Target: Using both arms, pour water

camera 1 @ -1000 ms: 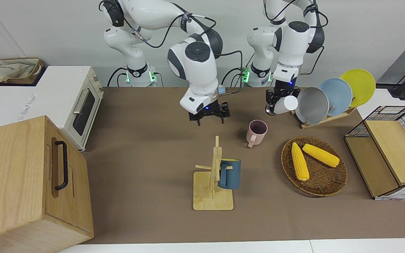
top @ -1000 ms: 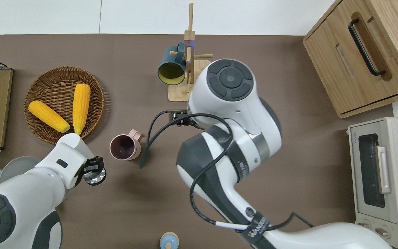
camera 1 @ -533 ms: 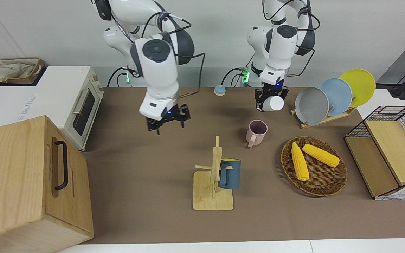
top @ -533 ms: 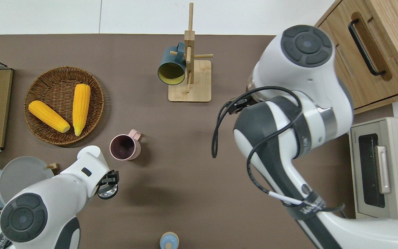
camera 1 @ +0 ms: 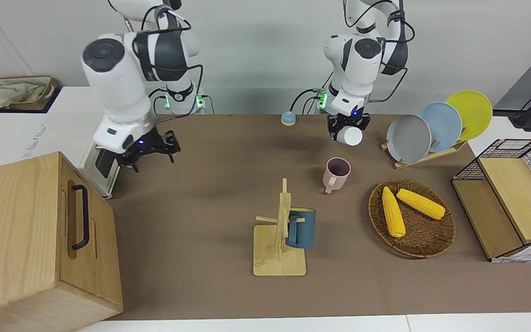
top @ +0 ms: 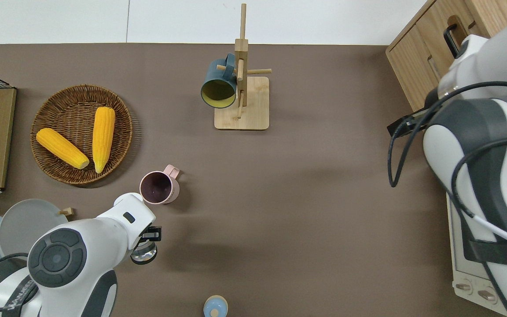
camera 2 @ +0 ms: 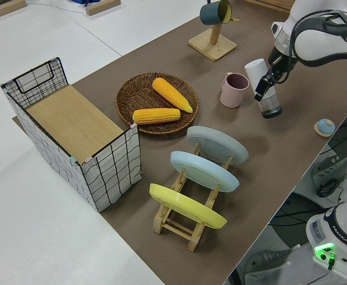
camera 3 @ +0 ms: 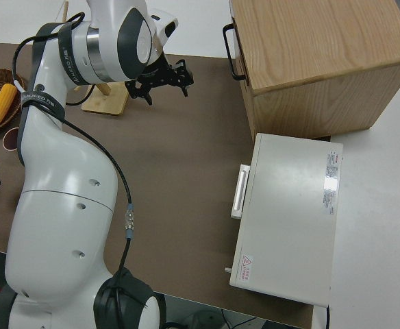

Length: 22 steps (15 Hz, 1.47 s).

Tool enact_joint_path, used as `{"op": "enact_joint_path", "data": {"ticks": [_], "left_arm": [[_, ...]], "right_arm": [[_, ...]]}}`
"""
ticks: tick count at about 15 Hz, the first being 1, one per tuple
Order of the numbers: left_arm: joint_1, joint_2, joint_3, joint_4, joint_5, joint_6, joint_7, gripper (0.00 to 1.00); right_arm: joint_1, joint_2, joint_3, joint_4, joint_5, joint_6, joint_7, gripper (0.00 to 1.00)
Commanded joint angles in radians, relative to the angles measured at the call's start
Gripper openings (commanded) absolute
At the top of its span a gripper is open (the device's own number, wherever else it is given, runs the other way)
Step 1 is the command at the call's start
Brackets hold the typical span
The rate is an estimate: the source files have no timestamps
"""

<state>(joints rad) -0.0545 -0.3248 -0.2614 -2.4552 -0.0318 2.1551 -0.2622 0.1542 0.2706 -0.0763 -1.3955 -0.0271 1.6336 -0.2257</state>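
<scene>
White-topped container pulled back from pink mug (camera 1: 336,173), gripped in left gripper (camera 1: 347,133) | right gripper (camera 1: 148,148) retreated, fingers wide, empty | no pour to be seen.

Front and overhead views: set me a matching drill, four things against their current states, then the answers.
Things:
1. pink mug
2. blue mug
3. left hand
4. right hand

States:
A. open, holding nothing
B. hanging on the wooden rack
C. shut on the white-topped container
D. standing upright on the table

Pairs: 1-D, 2-B, 3-C, 4-A
</scene>
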Motion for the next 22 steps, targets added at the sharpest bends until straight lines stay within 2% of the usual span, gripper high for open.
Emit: {"op": "enact_joint_path", "data": {"ticks": [1, 4, 5, 8, 11, 13, 18, 22], "left_arm": [[-0.013, 0.042, 0.008, 0.062, 0.000, -0.052, 0.040, 0.00], [-0.013, 0.104, 0.008, 0.132, 0.001, -0.135, 0.049, 0.00], [-0.013, 0.130, 0.008, 0.169, 0.003, -0.162, 0.047, 0.00], [-0.013, 0.179, 0.010, 0.243, 0.007, -0.248, 0.049, 0.00], [-0.013, 0.205, 0.010, 0.274, 0.012, -0.308, 0.051, 0.00], [-0.015, 0.211, 0.010, 0.283, 0.024, -0.330, 0.049, 0.00], [-0.015, 0.217, 0.010, 0.288, 0.026, -0.350, 0.049, 0.00], [-0.018, 0.259, 0.008, 0.346, 0.026, -0.406, 0.049, 0.00]], "right_arm": [[-0.004, -0.091, -0.046, -0.046, -0.017, -0.021, -0.027, 0.985], [-0.024, -0.140, -0.074, -0.040, -0.010, -0.049, -0.034, 0.985], [-0.024, -0.148, -0.083, -0.033, -0.005, -0.070, -0.034, 0.985], [-0.024, -0.162, -0.102, -0.005, 0.004, -0.077, -0.024, 0.985], [-0.021, -0.163, -0.099, 0.004, 0.051, -0.078, -0.005, 0.985], [-0.021, -0.166, -0.100, 0.004, 0.099, -0.090, 0.061, 0.985], [-0.012, -0.166, -0.100, 0.004, 0.076, -0.086, 0.075, 0.985], [-0.010, -0.166, -0.099, 0.004, 0.069, -0.086, 0.075, 0.985]]}}
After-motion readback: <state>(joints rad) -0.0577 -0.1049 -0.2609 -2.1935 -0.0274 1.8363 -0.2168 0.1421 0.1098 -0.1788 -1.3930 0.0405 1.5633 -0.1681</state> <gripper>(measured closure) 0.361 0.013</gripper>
